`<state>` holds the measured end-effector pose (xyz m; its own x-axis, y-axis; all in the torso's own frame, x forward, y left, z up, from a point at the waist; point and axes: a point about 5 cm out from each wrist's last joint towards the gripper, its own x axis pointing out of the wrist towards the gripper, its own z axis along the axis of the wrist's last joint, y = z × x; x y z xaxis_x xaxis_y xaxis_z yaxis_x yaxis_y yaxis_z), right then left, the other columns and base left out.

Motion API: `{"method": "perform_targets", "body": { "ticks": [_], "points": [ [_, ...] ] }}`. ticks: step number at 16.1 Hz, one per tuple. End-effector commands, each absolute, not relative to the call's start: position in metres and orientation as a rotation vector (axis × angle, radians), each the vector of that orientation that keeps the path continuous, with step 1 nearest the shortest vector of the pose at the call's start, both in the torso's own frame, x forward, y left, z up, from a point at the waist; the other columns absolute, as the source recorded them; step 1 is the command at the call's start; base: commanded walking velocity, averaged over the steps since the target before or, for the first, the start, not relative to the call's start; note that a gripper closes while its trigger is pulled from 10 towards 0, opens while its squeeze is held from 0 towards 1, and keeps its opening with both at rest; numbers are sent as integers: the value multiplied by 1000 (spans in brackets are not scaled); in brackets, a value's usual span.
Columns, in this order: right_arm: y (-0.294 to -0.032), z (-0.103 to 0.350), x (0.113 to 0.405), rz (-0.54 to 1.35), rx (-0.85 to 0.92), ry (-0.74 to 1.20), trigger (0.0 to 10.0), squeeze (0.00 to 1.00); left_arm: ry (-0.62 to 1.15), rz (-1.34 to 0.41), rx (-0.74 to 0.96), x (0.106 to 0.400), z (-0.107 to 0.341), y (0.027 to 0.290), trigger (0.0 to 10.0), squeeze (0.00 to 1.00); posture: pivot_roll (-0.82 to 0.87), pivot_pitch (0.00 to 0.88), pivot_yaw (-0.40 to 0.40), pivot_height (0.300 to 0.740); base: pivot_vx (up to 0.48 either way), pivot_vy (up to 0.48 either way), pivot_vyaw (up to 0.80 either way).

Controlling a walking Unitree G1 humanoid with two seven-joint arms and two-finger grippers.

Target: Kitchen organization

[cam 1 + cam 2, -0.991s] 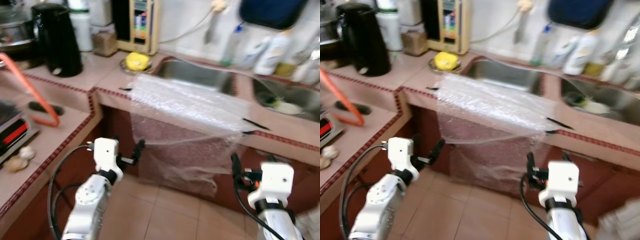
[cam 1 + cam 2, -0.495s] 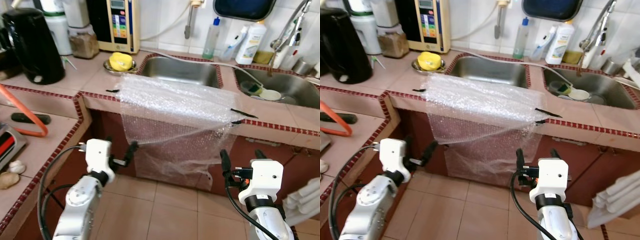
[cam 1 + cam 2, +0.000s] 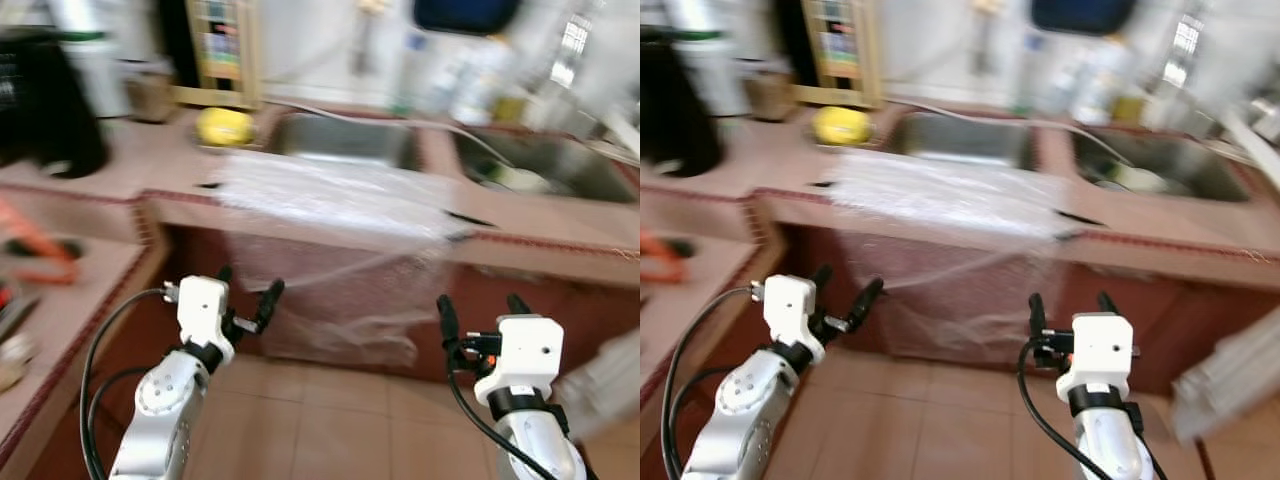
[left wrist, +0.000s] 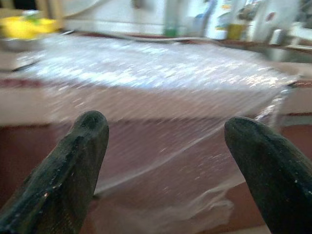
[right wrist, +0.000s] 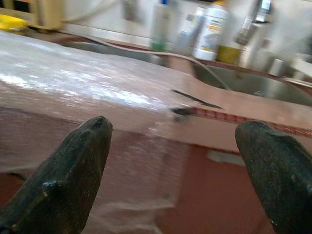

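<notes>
Below the counter edge [image 3: 560, 255] I hold the left gripper [image 3: 247, 297] and right gripper [image 3: 478, 304] spread wide, facing the taped-down bubble wrap [image 3: 340, 205] for grasping.

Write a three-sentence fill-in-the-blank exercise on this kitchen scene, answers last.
1. The bubble wrap hangs over the edge of the ____.
2. The yellow object sits left of the ____.
3. The left gripper and right gripper both have their fingers ____.

Answers: counter; sink; open
</notes>
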<state>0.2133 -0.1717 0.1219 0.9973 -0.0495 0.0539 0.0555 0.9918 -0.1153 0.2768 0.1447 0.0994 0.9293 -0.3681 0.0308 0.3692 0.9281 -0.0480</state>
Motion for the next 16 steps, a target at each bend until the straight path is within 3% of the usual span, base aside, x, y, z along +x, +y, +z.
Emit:
{"method": "perform_targets", "body": {
  "ticks": [1, 11, 16],
  "points": [
    [-173, 125, 215, -47, -121, -67, 10000, 0, -46, -394, -54, 277, 104, 141, 10000, 0, 70, 0, -31, 740, 0, 0, 0],
    [-156, 136, 223, 90, -196, -133, 10000, 0, -80, -334, -70, 282, 109, 147, 10000, 0, 80, 0, -42, 740, 0, 0, 0],
    [-150, 137, 221, 114, -202, -146, 10000, 0, -79, -364, -61, 283, 110, 144, 10000, 0, 72, 0, -33, 740, 247, 0, 0]
  ]
}}
